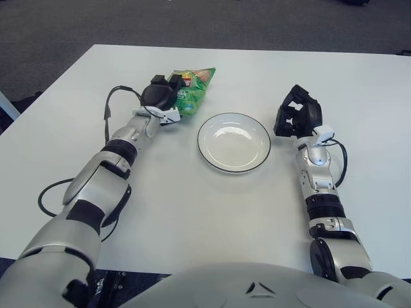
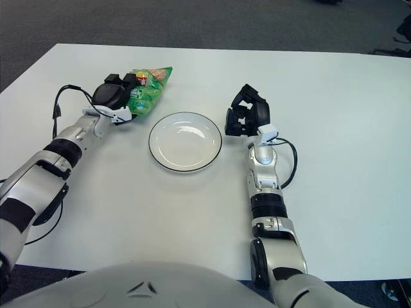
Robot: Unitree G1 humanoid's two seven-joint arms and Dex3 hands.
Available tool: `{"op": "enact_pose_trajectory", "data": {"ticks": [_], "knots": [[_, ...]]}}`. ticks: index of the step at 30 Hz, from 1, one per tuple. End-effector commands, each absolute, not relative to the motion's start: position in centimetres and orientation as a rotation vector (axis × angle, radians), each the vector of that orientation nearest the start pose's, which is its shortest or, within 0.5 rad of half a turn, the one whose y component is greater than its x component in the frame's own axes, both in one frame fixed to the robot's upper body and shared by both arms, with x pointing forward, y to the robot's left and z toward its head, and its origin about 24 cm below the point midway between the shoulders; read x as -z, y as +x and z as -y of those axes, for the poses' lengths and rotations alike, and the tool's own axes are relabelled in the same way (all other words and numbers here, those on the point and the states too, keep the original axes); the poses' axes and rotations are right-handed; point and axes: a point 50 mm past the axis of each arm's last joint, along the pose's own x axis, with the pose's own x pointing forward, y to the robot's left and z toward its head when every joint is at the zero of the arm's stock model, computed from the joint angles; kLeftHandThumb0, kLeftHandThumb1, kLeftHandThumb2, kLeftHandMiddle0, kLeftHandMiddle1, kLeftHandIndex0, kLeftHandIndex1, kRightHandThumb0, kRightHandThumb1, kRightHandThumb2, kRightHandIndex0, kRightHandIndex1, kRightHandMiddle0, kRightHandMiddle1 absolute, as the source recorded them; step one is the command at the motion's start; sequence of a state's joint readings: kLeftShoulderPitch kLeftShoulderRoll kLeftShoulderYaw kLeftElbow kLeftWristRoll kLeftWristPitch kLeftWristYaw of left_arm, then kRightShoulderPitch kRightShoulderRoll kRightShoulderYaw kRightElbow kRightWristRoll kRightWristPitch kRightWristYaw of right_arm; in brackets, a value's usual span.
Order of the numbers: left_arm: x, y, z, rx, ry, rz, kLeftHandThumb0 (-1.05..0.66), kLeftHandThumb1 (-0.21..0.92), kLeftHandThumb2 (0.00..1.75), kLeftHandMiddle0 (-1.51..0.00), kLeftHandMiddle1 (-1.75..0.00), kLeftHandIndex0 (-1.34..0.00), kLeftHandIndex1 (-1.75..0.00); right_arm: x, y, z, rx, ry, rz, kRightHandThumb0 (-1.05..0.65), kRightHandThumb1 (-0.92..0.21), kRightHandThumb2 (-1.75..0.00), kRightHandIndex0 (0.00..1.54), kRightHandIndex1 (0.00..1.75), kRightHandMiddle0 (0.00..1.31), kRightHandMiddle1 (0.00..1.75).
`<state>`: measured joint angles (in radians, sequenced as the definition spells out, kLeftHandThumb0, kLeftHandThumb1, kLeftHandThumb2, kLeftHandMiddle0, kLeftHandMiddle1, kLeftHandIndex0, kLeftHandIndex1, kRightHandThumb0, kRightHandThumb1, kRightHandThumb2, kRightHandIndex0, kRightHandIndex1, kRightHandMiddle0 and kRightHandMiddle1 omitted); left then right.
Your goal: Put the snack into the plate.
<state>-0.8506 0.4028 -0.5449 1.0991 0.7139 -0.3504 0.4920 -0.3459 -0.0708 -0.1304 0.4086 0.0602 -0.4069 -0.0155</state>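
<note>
The green snack bag (image 1: 191, 90) is up behind and to the left of the plate (image 1: 234, 142), tilted and gripped at its near end by the left robot hand (image 1: 164, 95), whose dark fingers are clamped around it; whether its far corner is clear of the white table (image 1: 192, 212) cannot be told. The plate, white with a dark rim, sits empty near the table's middle, just apart from the bag. The step in hand looks like the carry: to do it well, the bag should be lifted enough that its loose end clears the plate's rim, then moved right and toward the robot until it hangs over the plate's centre before the fingers release, so it settles inside and does not drape over the edge. The right robot hand (image 2: 247, 115) shows just right of the plate, fingers curled and holding nothing. How firmly the bag is pinched is hidden, since the hand's back covers the contact, and the bag's print is too small to read.
</note>
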Motion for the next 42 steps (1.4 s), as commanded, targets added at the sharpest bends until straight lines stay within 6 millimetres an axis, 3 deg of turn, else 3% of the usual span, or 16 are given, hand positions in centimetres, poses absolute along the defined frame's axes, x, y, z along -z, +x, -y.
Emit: {"op": "enact_pose_trajectory", "data": {"ticks": [1,8,14,26,42], "knots": [[-6.1,36.3,-18.0,0.173,1.390,0.298,0.00,-0.06,1.67,-0.92,-1.56,-0.70,-1.75,-2.8,28.7,17.9,0.120,0.034,0.141,-0.56,-0.12,-1.56,1.33,1.75,0.78,1.75],[-9.9,35.5,-19.6,0.065,1.283,0.507,0.00,-0.04,1.67,-0.91,-1.59,-0.67,-1.75,-2.7,28.8,17.9,0.120,0.035,0.139,-0.56,-0.12,-1.56,1.33,1.75,0.78,1.75],[-12.9,34.4,-18.7,-0.003,1.184,0.671,0.00,-0.02,1.64,-0.90,-1.59,-0.64,-1.75,-2.7,29.0,18.0,0.110,0.039,0.136,-0.56,-0.13,-1.54,1.34,1.75,0.77,1.75],[-14.8,33.3,-16.7,-0.085,1.025,0.814,0.00,-0.01,1.66,-0.88,-1.65,-0.63,-1.75,-2.5,29.4,18.2,0.101,0.045,0.123,-0.55,-0.15,-1.52,1.34,1.75,0.75,1.75],[-15.9,31.3,-15.1,0.021,0.897,0.948,0.00,0.00,1.66,-0.87,-1.67,-0.62,-1.75,-2.4,29.8,18.5,0.111,0.042,0.086,-0.55,-0.16,-1.51,1.33,1.75,0.75,1.75]]}}
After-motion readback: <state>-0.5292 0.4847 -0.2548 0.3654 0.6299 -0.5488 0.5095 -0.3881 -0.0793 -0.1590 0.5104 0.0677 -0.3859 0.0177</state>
